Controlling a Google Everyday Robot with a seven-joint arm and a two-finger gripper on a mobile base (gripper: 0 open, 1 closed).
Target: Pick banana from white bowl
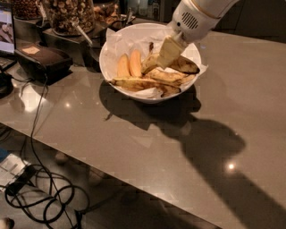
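The white bowl (109, 49), lined with crinkled white paper, stands on the grey counter and holds several bananas. Two mostly clean yellow bananas (129, 65) lie side by side in its left half. Longer, browner bananas (143, 83) lie across the front, and one with a large dark patch (184, 65) lies at the right. My gripper (166, 53), pale yellow below a white wrist, reaches down into the bowl from the upper right. Its tip is among the bananas in the middle, touching or just above them. What is under the tip is hidden.
Glass jars of nuts (69, 13) with scoops stand behind the bowl at the left. A dark box (40, 58) with a cable sits at the left, by a screen (6, 27) at the edge. Cables lie on the floor (40, 192) below the counter's front edge.
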